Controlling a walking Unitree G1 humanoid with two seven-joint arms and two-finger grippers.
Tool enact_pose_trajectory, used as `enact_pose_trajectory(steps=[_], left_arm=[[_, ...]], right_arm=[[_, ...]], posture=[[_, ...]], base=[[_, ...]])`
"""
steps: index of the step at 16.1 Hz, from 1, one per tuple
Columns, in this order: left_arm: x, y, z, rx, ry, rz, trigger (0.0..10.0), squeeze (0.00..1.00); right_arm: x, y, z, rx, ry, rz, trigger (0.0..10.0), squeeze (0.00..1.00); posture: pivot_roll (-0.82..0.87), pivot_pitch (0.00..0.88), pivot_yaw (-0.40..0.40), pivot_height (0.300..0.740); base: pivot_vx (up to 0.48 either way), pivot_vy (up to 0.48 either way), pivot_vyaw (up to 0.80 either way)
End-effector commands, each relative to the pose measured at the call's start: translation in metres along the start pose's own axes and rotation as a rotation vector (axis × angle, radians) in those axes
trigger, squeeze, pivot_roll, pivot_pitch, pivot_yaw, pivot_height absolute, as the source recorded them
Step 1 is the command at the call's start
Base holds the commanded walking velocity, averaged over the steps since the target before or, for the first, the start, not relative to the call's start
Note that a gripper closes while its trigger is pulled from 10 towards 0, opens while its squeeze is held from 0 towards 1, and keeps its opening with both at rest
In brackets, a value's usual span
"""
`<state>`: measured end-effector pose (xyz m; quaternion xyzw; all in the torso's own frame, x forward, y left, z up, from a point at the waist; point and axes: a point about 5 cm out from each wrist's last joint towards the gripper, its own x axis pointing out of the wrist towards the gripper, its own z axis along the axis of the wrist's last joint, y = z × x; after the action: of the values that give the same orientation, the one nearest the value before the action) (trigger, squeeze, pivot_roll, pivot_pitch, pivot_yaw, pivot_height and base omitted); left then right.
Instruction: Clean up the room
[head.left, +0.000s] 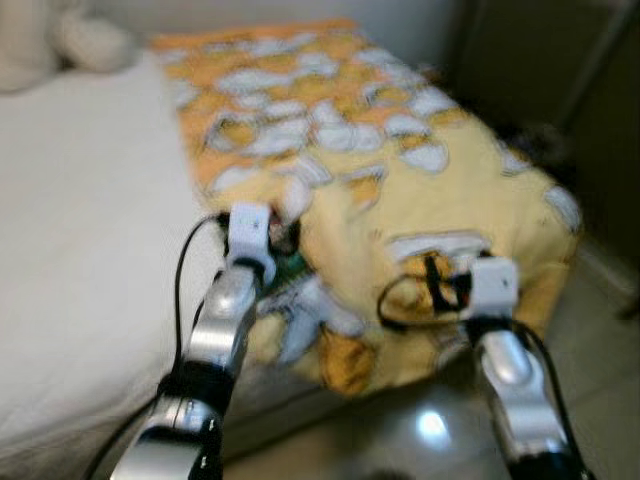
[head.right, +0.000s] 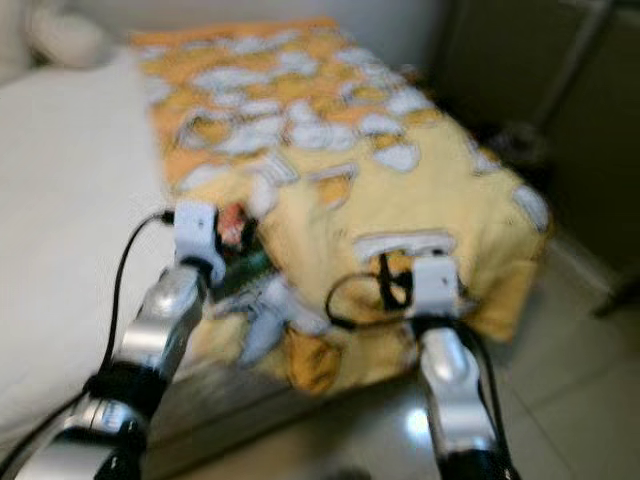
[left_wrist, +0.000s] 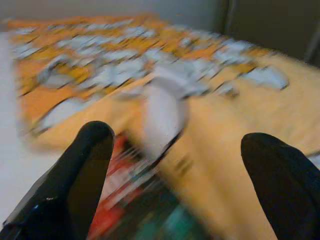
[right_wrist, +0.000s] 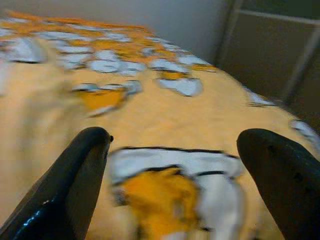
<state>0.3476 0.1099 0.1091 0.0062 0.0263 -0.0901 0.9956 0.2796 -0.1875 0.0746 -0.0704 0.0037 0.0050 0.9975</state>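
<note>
Overhead, yellow blanket (head.left: 400, 170) across white bed (head.left: 80, 230).

Yellow blanket (head.left: 400, 170) heaped across bed (head.left: 80, 220) ahead; dark cabinet (head.left: 560, 70) crowds right; white sheet open left.

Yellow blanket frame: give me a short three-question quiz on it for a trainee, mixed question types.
1. True or false: the left hand has its fingers spread apart over the yellow blanket.
2. Multiple choice: the right hand points at A) the bare white sheet, B) the yellow blanket, C) the floor.
3. Short answer: what lies on the robot's left of the blanket?

Key
1. True; both black fingers stand wide apart in the left wrist view.
2. B; its open fingers frame the patterned blanket.
3. The white sheet of the bed.
</note>
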Motion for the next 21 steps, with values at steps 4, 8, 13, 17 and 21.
enact_pose_trajectory(steps=[4, 8, 13, 17, 21], left_arm=[[0.000, 0.002, -0.009, -0.012, 0.034, 0.048, 10.0, 0.00], [0.000, 0.006, -0.036, -0.098, 0.196, 0.070, 10.0, 0.00], [-0.003, -0.005, -0.057, -0.200, 0.308, 0.068, 10.0, 0.00], [-0.005, -0.011, -0.067, -0.321, 0.362, 0.080, 10.0, 0.00], [-0.004, -0.007, -0.069, -0.522, 0.391, 0.195, 10.0, 0.00]], right_arm=[[-0.009, -0.003, -0.004, 0.003, 0.033, 0.025, 10.0, 0.00], [-0.045, -0.005, -0.005, 0.005, 0.076, 0.086, 10.0, 0.00], [-0.087, 0.004, -0.008, 0.006, 0.159, 0.193, 10.0, 0.00], [-0.096, 0.005, -0.004, 0.013, 0.192, 0.210, 10.0, 0.00], [-0.104, 0.004, 0.000, 0.013, 0.217, 0.221, 10.0, 0.00]], posture=[[-0.16, 0.000, -0.045, 0.740], [-0.23, 0.106, -0.083, 0.740], [-0.29, 0.204, -0.136, 0.740], [-0.32, 0.232, -0.160, 0.740], [-0.34, 0.219, -0.157, 0.740]], base=[[0.000, 0.441, 0.00], [0.000, 0.105, 0.00], [0.000, 0.000, 0.00], [0.000, 0.000, 0.00], [0.000, 0.000, 0.00]])
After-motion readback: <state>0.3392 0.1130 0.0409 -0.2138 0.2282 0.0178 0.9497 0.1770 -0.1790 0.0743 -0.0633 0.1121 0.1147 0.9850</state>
